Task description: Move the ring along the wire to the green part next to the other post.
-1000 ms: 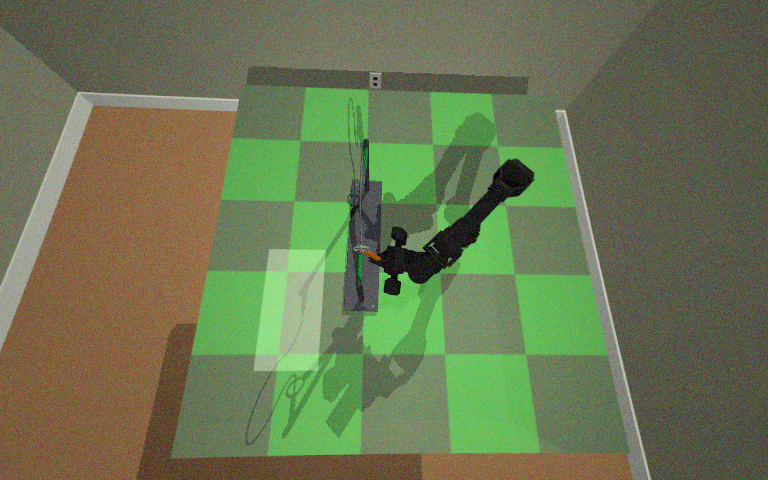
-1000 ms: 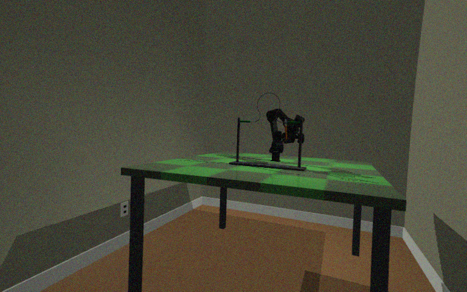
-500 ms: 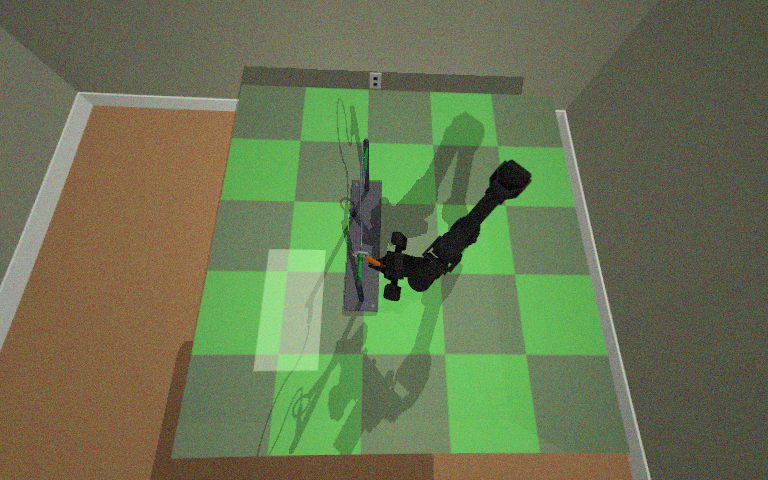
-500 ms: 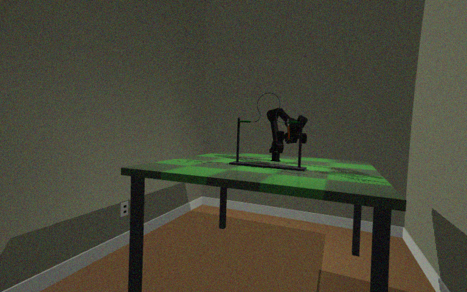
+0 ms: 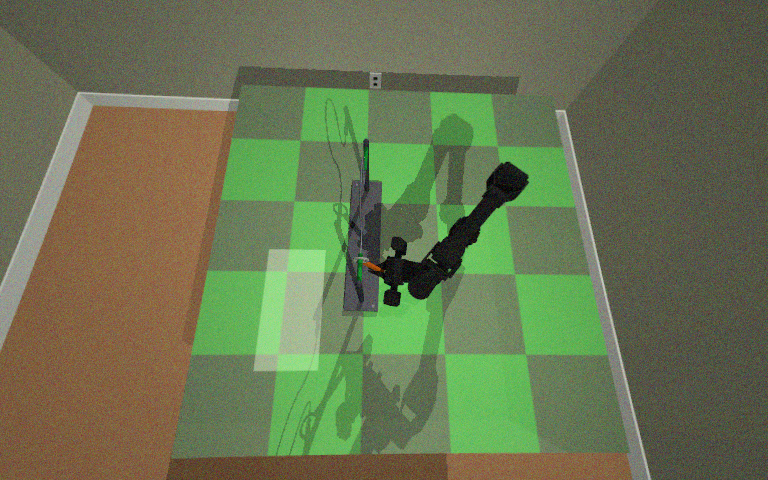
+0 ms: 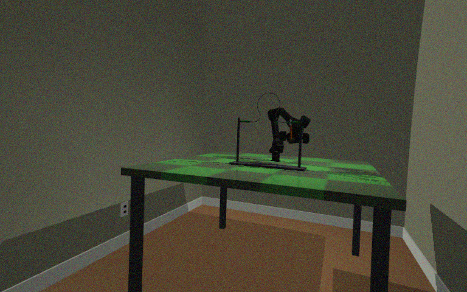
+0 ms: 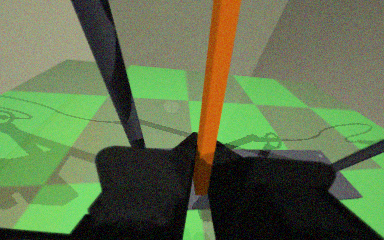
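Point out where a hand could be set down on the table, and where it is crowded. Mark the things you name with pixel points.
Likely room: the tabletop's left strip, left of the pale patch (image 5: 288, 311). Crowded: around the gripper (image 5: 372, 267) (image 7: 199, 137), orange handle (image 5: 372, 265) (image 6: 291, 131) (image 7: 218, 75) and nearer post (image 6: 300, 151).

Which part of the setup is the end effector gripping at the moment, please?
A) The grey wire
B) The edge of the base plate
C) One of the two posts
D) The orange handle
D: in the wrist view, the orange handle runs down between the closed fingers of the end effector.
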{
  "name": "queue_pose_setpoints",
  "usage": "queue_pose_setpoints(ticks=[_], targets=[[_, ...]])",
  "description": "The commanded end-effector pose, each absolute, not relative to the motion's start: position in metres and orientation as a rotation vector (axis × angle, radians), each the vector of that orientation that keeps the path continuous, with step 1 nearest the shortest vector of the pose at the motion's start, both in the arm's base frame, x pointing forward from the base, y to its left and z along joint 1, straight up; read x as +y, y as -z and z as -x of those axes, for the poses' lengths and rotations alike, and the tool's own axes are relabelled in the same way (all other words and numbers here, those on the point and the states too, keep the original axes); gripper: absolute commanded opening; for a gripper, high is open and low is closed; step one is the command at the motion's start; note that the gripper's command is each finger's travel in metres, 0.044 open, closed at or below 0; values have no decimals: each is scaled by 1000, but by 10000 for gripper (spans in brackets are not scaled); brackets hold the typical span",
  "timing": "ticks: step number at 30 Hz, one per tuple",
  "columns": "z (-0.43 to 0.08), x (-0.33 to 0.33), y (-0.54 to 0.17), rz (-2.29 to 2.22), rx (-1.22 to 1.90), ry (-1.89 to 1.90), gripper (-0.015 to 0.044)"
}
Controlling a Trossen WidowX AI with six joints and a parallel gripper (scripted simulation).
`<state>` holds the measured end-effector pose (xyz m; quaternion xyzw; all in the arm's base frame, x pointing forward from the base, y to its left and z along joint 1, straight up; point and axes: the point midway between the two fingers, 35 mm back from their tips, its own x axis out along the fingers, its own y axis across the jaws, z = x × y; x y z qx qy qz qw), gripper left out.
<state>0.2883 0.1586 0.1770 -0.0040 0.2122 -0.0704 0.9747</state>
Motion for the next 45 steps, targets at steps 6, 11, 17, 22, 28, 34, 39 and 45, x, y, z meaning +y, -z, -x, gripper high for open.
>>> queue_pose_setpoints(ticks=[6,11,17,22,28,34,39,45], targets=[[-290,163,-176,2,423,145,-150],[-290,163,-169,2,423,145,-150],[-290,163,-169,2,423,145,-150],[-290,163,-169,2,423,145,-150],[-290,163,-169,2,423,145,-150],[-290,163,-169,2,423,145,-150],[-290,163,-169,5,425,142,-19],[-289,164,-169,5,425,142,139]])
